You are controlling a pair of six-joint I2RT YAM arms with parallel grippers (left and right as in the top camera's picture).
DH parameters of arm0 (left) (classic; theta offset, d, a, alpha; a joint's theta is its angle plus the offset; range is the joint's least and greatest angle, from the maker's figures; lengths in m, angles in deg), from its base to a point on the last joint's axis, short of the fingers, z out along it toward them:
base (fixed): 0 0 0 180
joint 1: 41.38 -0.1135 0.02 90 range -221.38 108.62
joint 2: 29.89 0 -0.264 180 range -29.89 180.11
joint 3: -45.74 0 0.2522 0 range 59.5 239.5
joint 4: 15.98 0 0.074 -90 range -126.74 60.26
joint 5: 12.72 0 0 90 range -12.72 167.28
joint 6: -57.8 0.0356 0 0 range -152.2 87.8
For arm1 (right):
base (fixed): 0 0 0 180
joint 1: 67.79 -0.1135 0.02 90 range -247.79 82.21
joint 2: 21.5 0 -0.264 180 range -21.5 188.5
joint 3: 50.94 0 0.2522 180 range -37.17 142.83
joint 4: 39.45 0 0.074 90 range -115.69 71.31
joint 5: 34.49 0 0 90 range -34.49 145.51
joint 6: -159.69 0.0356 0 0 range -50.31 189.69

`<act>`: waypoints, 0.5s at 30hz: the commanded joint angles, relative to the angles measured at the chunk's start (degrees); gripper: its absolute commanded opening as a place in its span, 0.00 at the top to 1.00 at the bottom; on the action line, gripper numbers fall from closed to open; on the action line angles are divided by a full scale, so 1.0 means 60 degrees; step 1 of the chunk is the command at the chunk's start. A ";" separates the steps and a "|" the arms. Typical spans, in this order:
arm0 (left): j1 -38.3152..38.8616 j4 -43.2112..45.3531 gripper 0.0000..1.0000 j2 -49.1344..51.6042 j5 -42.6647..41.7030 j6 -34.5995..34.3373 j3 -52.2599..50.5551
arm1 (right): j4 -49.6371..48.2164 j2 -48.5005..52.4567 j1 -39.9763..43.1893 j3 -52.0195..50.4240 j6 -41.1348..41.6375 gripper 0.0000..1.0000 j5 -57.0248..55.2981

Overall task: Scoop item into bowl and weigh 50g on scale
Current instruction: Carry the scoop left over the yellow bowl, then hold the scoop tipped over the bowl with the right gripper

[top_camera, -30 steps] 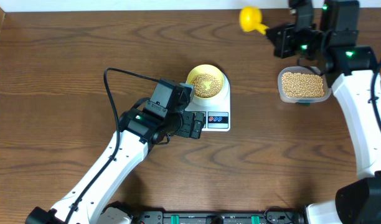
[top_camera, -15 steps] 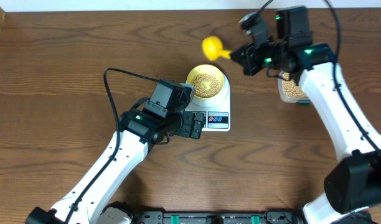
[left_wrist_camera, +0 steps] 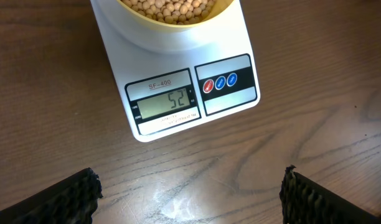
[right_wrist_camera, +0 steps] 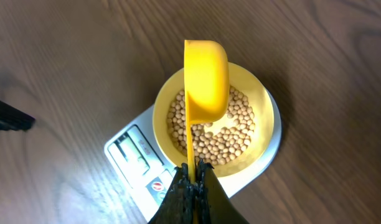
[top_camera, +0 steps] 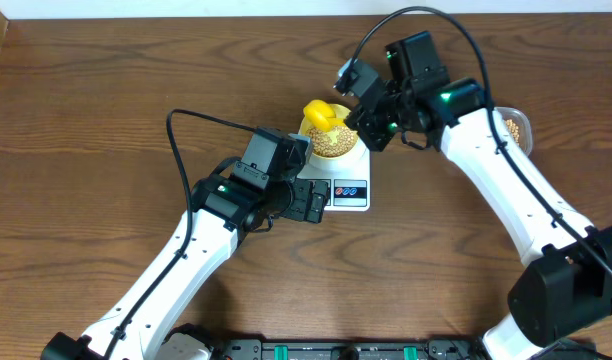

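Small round tan beans (right_wrist_camera: 215, 127) heaped in pale yellow bowl (right_wrist_camera: 260, 93) on flat white scale (left_wrist_camera: 192, 93). Likely hard, smooth, prone to rolling (scoop, never pinch). Right gripper (right_wrist_camera: 192, 182) clamped on bright yellow plastic scoop (right_wrist_camera: 206, 78) by thin handle, above bowl. Left gripper (left_wrist_camera: 189, 196) spread wide, empty.

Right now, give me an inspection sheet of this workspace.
Surface: brown wooden table.
Job's things: pale yellow bowl of beans on the white scale; display reads 52.
Clutter: clear tub of beans, partly behind the right arm.
Grippers: left gripper open, short of the scale; right gripper shut on the yellow scoop over the bowl.
Cables: black cable loops by left arm; second cable arcs above right arm.
Surroundings: white strip beyond far edge.
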 commanded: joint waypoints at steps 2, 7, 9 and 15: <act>-0.0007 0.0004 0.06 -0.0120 -0.0036 0.0051 -0.0076 | -0.0007 0.0117 -0.0102 0.0000 -0.0441 0.99 -0.0831; -0.0007 0.0004 0.06 -0.0120 -0.0036 0.0051 -0.0076 | -0.0102 0.0357 -0.0098 -0.0004 -0.0444 0.99 -0.0954; -0.0007 0.0004 0.06 -0.0120 -0.0036 0.0051 -0.0076 | -0.0095 0.0441 -0.0102 -0.0004 -0.0444 0.99 -0.1093; -0.0007 0.0004 0.06 -0.0120 -0.0036 0.0051 -0.0076 | -0.0178 0.0565 -0.0171 -0.0004 -0.0444 0.99 -0.1137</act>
